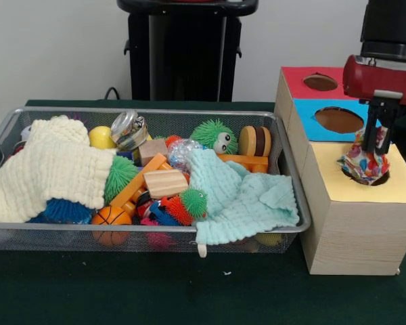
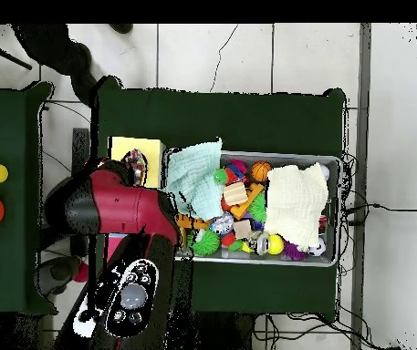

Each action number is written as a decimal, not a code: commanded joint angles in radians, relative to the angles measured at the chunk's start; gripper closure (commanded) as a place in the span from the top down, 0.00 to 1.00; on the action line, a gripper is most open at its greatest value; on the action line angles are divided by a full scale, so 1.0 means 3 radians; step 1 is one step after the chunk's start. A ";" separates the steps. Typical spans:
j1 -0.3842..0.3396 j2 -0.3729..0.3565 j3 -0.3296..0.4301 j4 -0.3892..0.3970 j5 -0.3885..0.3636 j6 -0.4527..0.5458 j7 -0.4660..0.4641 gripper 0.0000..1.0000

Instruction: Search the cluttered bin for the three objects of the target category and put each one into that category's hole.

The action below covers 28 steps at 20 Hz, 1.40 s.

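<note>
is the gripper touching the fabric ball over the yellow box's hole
Touching. In the front view the gripper has its dark jaws pressed into the top of the fabric ball, which sits in the hole of the yellow-topped box.

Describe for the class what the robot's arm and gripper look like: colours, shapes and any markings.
The arm is glossy red with rounded, bulky housings and black sections. In the overhead view a black panel carries a round grey knob and small white buttons. The gripper is black, with a pale grey block above narrow dark fingers. No loose cables show on it.
</note>
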State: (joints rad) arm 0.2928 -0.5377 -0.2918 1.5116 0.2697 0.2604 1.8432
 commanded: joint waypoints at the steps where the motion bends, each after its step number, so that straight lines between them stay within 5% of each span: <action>1: -0.0097 0.0224 0.0151 0.0034 -0.0178 -0.0295 0.0445 0.00; 28: -0.0228 0.0388 0.0307 0.0119 -0.0190 -0.0590 0.0416 0.00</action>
State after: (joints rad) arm 0.2623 -0.4775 -0.2920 1.5113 0.2699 0.1412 1.8432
